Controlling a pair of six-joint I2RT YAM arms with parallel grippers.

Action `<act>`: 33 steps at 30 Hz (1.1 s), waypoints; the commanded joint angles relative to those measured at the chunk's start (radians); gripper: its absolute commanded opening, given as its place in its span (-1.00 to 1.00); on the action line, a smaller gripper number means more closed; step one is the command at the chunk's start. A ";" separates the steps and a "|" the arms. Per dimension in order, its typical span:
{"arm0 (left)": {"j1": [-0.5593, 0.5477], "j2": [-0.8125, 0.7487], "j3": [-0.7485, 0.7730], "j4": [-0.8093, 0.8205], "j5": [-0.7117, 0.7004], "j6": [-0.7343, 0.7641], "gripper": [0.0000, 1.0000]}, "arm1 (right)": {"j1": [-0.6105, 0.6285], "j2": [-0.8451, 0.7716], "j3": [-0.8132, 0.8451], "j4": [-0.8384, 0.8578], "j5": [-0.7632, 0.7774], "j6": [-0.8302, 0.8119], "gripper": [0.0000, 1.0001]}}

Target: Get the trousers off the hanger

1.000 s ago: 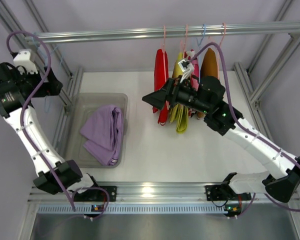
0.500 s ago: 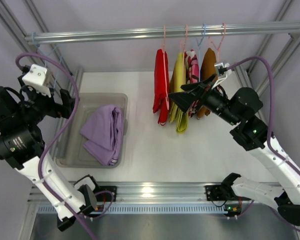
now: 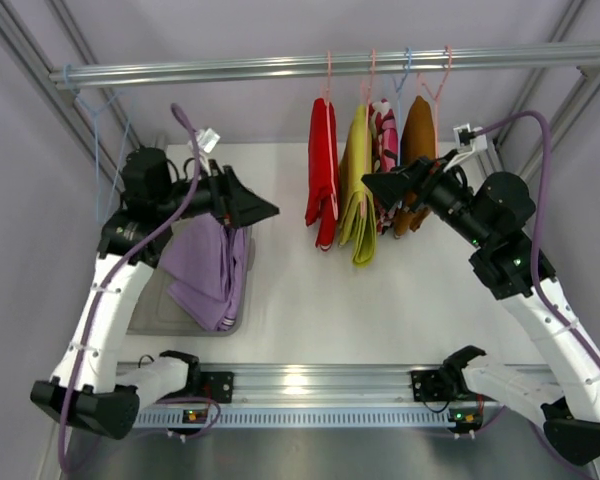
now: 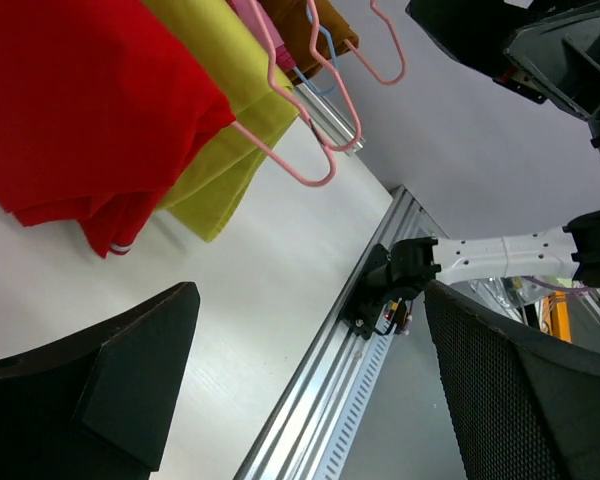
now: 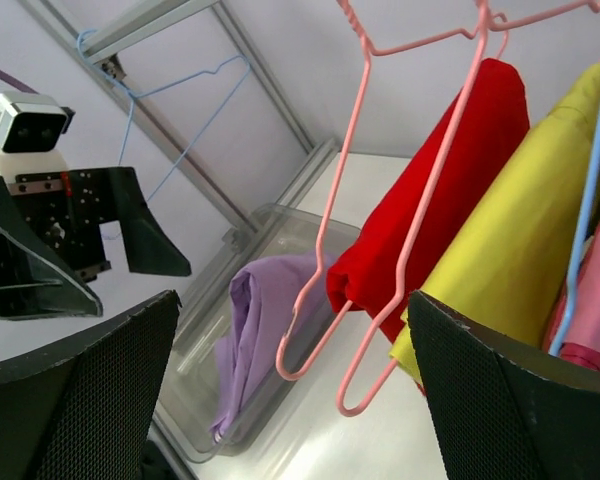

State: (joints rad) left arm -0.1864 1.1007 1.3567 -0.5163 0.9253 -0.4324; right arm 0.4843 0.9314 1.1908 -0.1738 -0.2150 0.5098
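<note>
The left tool [image 3: 255, 208] at centre left and the right tool [image 3: 382, 190] at centre right were both released and empty. The red trousers [image 3: 322, 170] and yellow-green trousers [image 3: 358, 190] hung on hangers [image 3: 329, 80] at upper centre. The lilac trousers [image 3: 208, 265] lay in the bin [image 3: 152, 305] at left.

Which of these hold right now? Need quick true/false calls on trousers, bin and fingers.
1. The lilac trousers lie in the clear bin. True.
2. The red trousers lie flat on the table. False: they hang on a hanger from the rail.
3. The left fingers and the right fingers stand open and hold nothing. True.
4. In the top view, the yellow-green trousers hang to the left of the red ones. False: they hang just to their right, between the red pair and the right fingers.
</note>
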 commanded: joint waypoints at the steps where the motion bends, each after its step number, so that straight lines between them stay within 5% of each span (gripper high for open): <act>1: -0.119 0.037 -0.028 0.318 -0.219 -0.175 0.98 | -0.042 -0.020 -0.002 -0.019 -0.018 0.006 0.88; 9: -0.317 0.273 0.041 0.614 -0.419 -0.285 0.60 | -0.075 -0.037 -0.013 -0.026 -0.024 -0.014 0.88; 24: -0.381 0.484 0.119 0.806 -0.473 -0.417 0.03 | -0.101 -0.057 -0.051 -0.009 -0.043 0.002 0.88; 28: -0.383 0.498 0.148 0.825 -0.459 -0.427 -0.28 | -0.104 -0.057 -0.056 -0.009 -0.043 0.004 0.87; 31: -0.384 0.487 0.171 0.799 -0.457 -0.408 -0.94 | -0.104 -0.055 -0.053 -0.004 -0.049 0.004 0.85; 33: -0.383 0.466 0.171 0.788 -0.457 -0.407 -1.00 | -0.104 -0.054 -0.053 0.000 -0.053 0.009 0.85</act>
State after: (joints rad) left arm -0.5632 1.6070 1.4555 0.1642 0.4507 -0.8738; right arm 0.4015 0.8902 1.1324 -0.2016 -0.2523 0.5129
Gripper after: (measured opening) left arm 0.040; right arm 0.927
